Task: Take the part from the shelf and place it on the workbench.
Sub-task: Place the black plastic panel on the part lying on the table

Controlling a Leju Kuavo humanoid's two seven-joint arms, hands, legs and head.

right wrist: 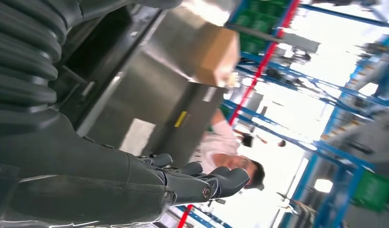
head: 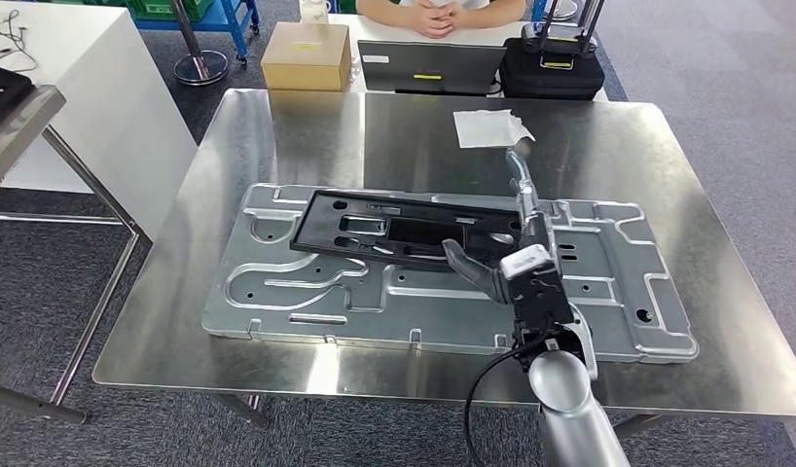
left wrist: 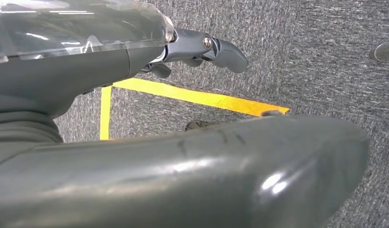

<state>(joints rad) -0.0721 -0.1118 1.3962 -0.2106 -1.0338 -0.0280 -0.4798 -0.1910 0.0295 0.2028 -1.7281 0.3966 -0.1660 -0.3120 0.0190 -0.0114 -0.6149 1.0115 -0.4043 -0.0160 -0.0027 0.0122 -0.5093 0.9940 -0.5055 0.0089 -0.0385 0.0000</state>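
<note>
Black plastic part (head: 404, 232): lies flat on silver stamped panel (head: 277, 292) on workbench (head: 229, 126), long axis nine-to-three. Right hand (head: 506, 263) above its three-o'clock end, fingers apart, not touching; holds nothing. Left hand (left wrist: 202, 47) hangs, empty.

Floor: grey carpet (head: 735, 107); yellow tape line (left wrist: 197, 97).
Worktop: reflective steel worktop (head: 608, 146) on grey legs.
Adjacent furniture: white table (head: 92, 107) at left; blue shelving racks (right wrist: 287, 28) behind.

A flat black plastic part (head: 399, 230) with rectangular cutouts lies angled across a stamped silver metal panel (head: 307, 292) atop the shiny steel workbench (head: 277, 136).
</note>
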